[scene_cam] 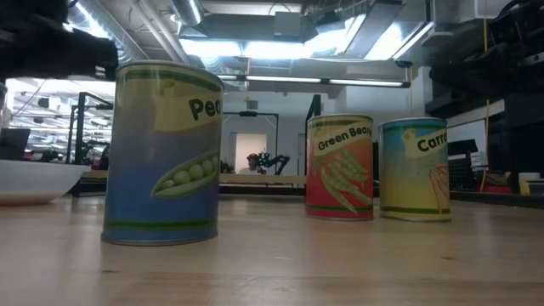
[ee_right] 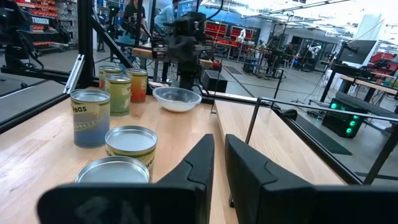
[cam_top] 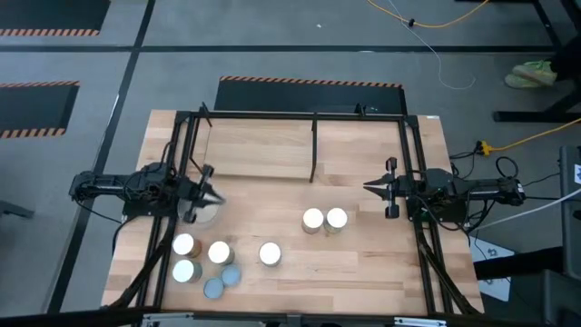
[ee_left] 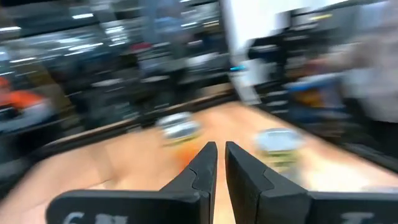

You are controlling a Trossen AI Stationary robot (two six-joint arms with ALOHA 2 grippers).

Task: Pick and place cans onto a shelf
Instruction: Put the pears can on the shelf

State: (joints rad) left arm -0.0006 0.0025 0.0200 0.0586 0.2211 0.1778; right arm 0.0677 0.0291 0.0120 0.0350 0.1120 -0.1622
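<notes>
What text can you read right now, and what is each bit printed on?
"Pea", cut off: blue pea can.
"Green Bean", last letters curving away: red can.
"Carro", cut off: yellow carrot can.
"peas", small: blue-labelled can.
"TROSSEN": black robot arm part in the background.
Other can labels: too small or blurred.

The left wrist view is smeared with blur: two cans (ee_left: 179, 127) ahead of the left gripper (ee_left: 221, 163) show only as vague tops, labels unreadable. In the low view the pea can (scene_cam: 163, 153) has its label word cut off by its own curve, and the carrot can (scene_cam: 415, 168) likewise. The pale dish (scene_cam: 34, 180) runs off that picture's edge. In the right wrist view the nearest can (ee_right: 115, 169) is partly hidden behind the right gripper (ee_right: 219, 163)
</notes>
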